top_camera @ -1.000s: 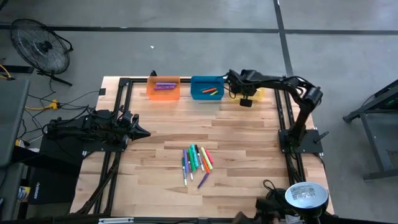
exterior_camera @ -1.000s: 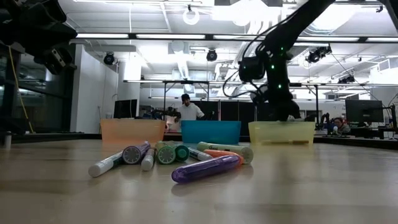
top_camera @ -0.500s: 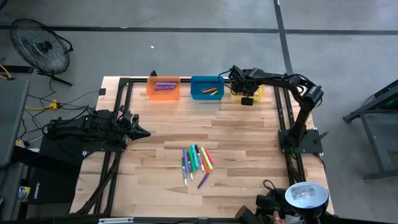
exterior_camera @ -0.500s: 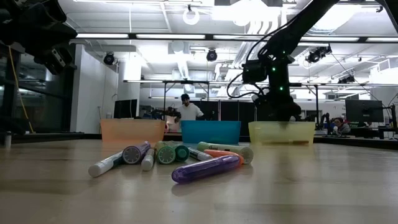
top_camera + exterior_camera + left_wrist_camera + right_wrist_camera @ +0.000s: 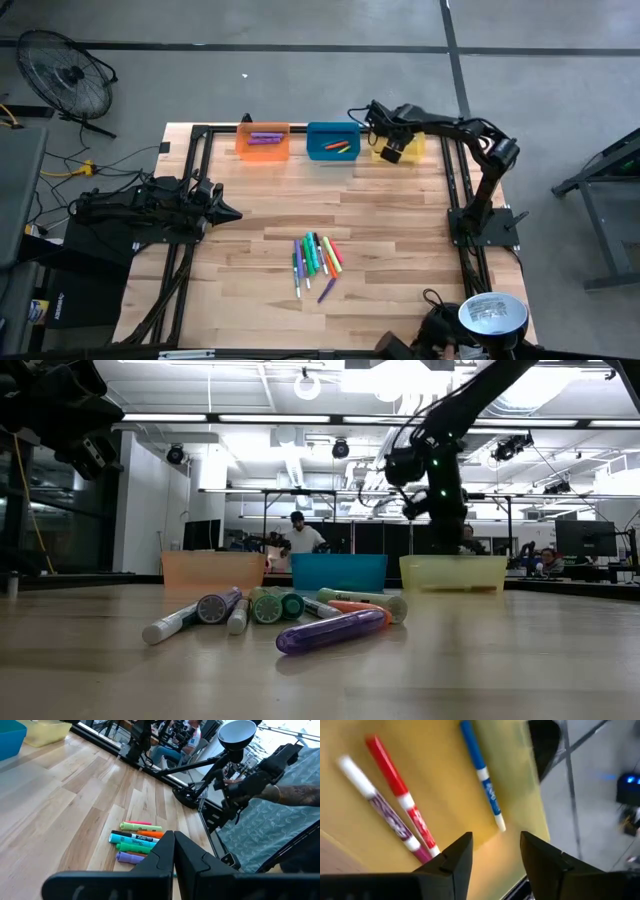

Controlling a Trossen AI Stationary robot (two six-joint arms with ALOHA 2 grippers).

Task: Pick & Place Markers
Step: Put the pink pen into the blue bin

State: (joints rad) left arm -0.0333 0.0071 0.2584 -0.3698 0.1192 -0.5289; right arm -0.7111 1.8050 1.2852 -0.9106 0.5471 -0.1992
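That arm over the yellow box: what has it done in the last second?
The right end effector has lifted from inside the yellow bin and swung slightly toward the blue bin. Its fingers now stand open and empty above three markers lying in the yellow bin. The left end effector, the orange bin and the marker pile on the table stayed as they were.

markers clustered mid-table, others in bins

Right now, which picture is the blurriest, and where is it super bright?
The right wrist view is softest: the red marker, blue marker and yellow bin smear slightly. In the low view, the ceiling lights glare white, and the near purple marker looks fuzzy. The high view is evenly lit.
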